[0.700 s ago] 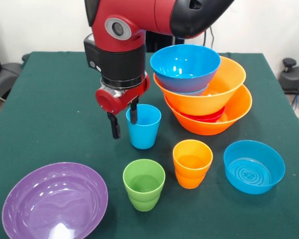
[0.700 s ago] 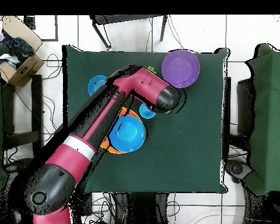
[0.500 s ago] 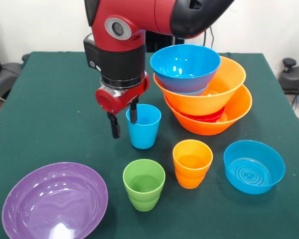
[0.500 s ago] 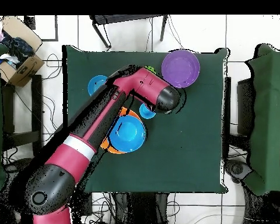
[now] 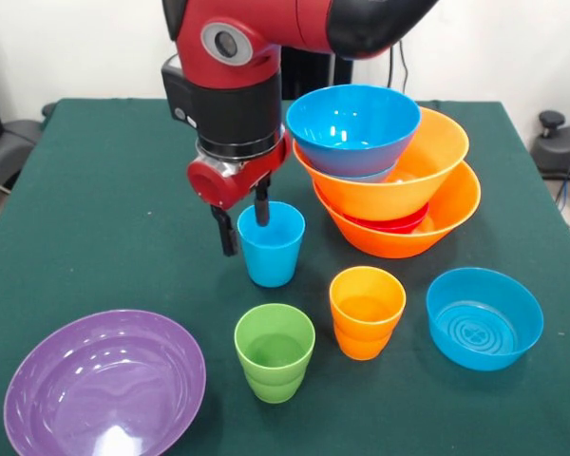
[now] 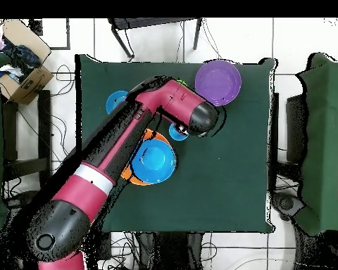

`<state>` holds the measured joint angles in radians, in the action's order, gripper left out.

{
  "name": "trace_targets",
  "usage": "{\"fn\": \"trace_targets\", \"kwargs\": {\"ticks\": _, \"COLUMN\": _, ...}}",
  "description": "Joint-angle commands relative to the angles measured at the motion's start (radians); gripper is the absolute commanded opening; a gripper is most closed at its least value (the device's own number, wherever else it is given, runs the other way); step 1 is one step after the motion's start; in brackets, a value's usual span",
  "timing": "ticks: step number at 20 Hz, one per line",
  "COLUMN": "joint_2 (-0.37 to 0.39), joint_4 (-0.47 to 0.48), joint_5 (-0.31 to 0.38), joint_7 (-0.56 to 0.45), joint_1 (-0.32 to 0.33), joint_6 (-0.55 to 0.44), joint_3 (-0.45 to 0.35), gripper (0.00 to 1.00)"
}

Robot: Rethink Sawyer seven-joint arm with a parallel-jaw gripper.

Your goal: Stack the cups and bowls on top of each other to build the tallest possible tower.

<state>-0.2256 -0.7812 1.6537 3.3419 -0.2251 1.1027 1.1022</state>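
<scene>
Green table (image 5: pixel 95 190), upright arm (image 5: pixel 233 85), pincer (image 5: pixel 244 220) astride blue cup's (image 5: pixel 270 249) rim.

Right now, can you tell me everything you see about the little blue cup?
The blue cup is a small, shiny plastic tumbler, taller than wide, empty and standing upright on the green table, left of the stacked bowls. The gripper straddles its rim: one black finger dips inside, the other hangs outside its left wall. Whether they squeeze it, I cannot tell.
</scene>
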Motion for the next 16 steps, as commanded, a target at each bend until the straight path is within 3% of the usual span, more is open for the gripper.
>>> {"fn": "trace_targets", "kwargs": {"ticks": 1, "joint_2": 0.059, "joint_4": 0.006, "joint_5": -0.015, "joint_7": -0.211, "joint_1": -0.009, "joint_6": 0.049, "joint_3": -0.138, "gripper": 1.0}}
{"fn": "trace_targets", "kwargs": {"ticks": 16, "joint_2": 0.065, "joint_4": 0.015, "joint_5": -0.008, "joint_7": -0.185, "joint_1": -0.006, "joint_6": 0.041, "joint_3": -0.149, "gripper": 1.0}}
